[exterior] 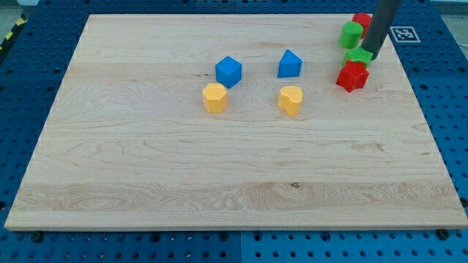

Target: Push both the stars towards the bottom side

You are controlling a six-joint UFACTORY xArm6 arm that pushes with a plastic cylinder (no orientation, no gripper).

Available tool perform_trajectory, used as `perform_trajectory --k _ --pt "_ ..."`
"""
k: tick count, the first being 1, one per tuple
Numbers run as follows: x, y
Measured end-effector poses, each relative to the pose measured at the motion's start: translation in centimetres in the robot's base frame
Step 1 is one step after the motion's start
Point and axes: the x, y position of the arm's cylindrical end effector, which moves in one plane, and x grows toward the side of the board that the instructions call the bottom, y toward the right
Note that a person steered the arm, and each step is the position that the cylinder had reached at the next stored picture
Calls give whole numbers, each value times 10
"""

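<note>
The red star (pixel 352 76) lies near the board's right edge in the view's upper right. The green star (pixel 357 56) sits just above it, touching or nearly touching it. My tip (pixel 371 52) comes down from the view's top right and stands right against the green star's upper right side, partly hiding it. A green round block (pixel 351 34) lies just above the green star, and a red block (pixel 362 20), whose shape I cannot make out, lies behind that, close to the rod.
A blue cube (pixel 228 71) and a blue block (pixel 289 63) lie at the board's upper middle. A yellow hexagon (pixel 215 97) and a yellow heart (pixel 290 100) lie just below them. The wooden board (pixel 219 183) rests on a blue pegboard.
</note>
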Motion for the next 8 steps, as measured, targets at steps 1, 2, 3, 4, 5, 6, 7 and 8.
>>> perform_trajectory --k 1,2,3,4,5,6,7,8 --pt "-1 0" --pt "-8 -2" --pt "-9 -6" --pt "4 -10" --pt "21 -22" --pt "27 -33" --pt "34 -49" --pt "72 -51"
